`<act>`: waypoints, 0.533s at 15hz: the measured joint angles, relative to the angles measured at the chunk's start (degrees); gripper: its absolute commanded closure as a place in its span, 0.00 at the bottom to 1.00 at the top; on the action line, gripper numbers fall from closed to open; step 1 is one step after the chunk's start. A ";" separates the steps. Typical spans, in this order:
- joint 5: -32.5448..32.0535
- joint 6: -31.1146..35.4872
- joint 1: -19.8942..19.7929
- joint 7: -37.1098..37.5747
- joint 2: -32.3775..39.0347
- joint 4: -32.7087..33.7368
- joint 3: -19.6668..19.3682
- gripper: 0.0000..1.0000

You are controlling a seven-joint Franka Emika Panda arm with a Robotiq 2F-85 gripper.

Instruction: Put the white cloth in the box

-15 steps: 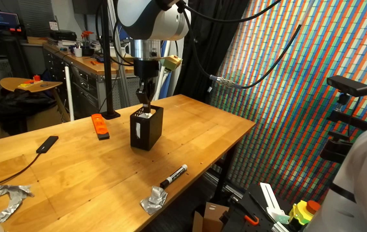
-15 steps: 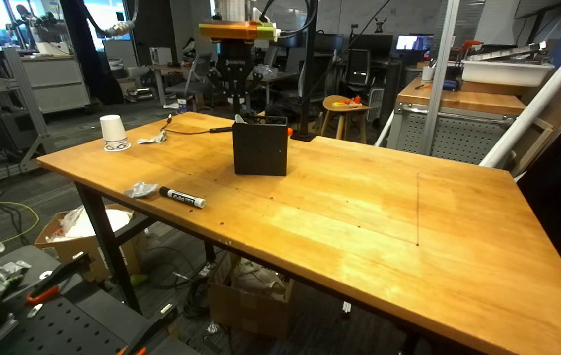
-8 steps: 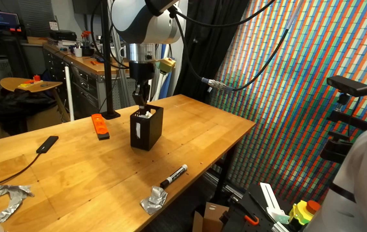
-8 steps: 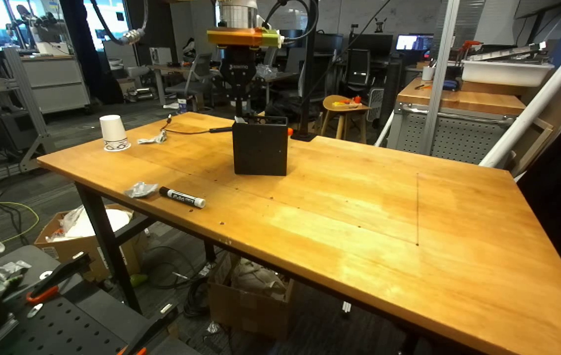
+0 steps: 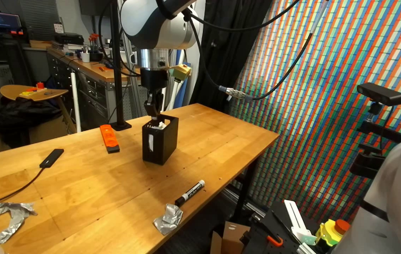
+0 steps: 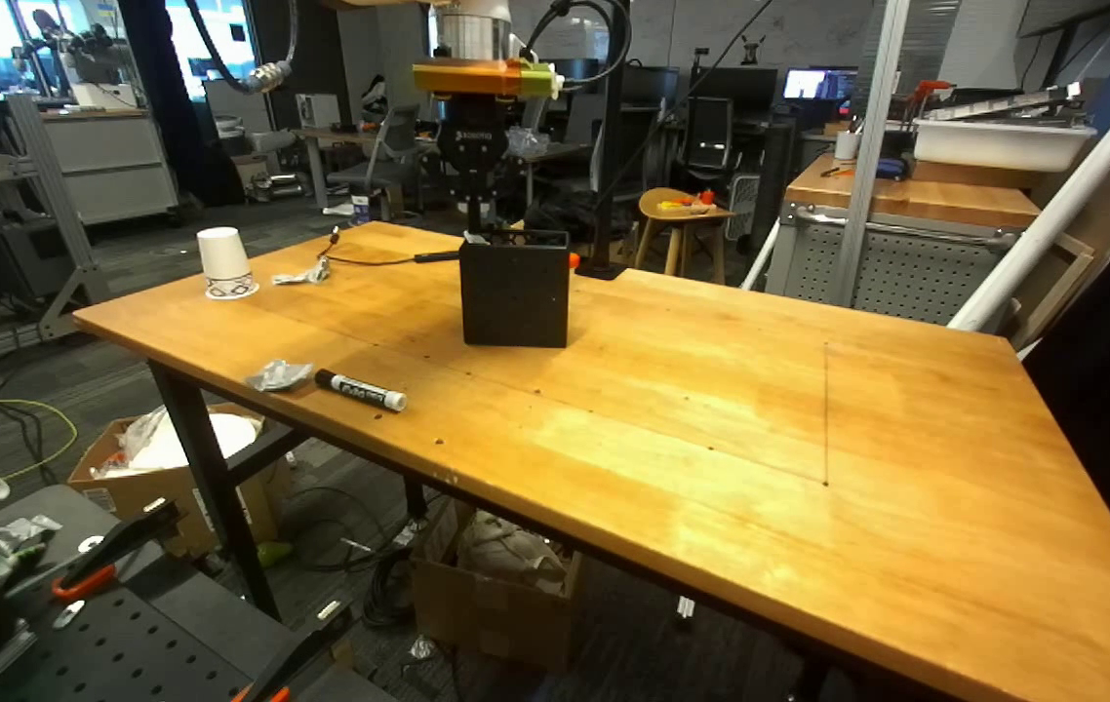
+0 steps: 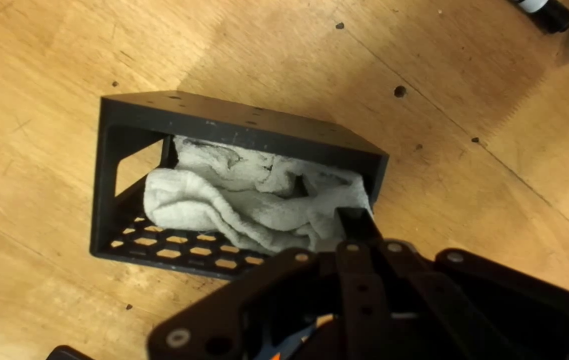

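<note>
The black box (image 5: 168,144) stands upright on the table with its top open. It also shows in an exterior view (image 6: 516,297) and in the wrist view (image 7: 244,131). The white cloth (image 7: 259,210) lies crumpled inside it, with a bit at the box's mouth (image 5: 161,125). Cloth shows through the box's end slot. My gripper (image 7: 357,222) points down at one end of the box, fingers together, the tips against the cloth. It also shows in both exterior views (image 5: 154,117) (image 6: 474,216). Whether cloth is pinched between the tips is hidden.
A marker (image 5: 190,192) and crumpled foil (image 5: 168,218) lie near the table's edge. An orange level (image 5: 109,138) and a black post (image 5: 118,106) stand close behind the box. A cabled black device (image 5: 51,158), more foil (image 5: 12,218) and a paper cup (image 6: 223,261) are farther along.
My gripper has moved down and slightly sideways along the box's mouth. The cloth at its tips shows less above the rim. The box has not moved.
</note>
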 measured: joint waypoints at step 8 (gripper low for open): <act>0.00 -0.02 -0.31 0.00 1.07 0.01 -0.01 1.00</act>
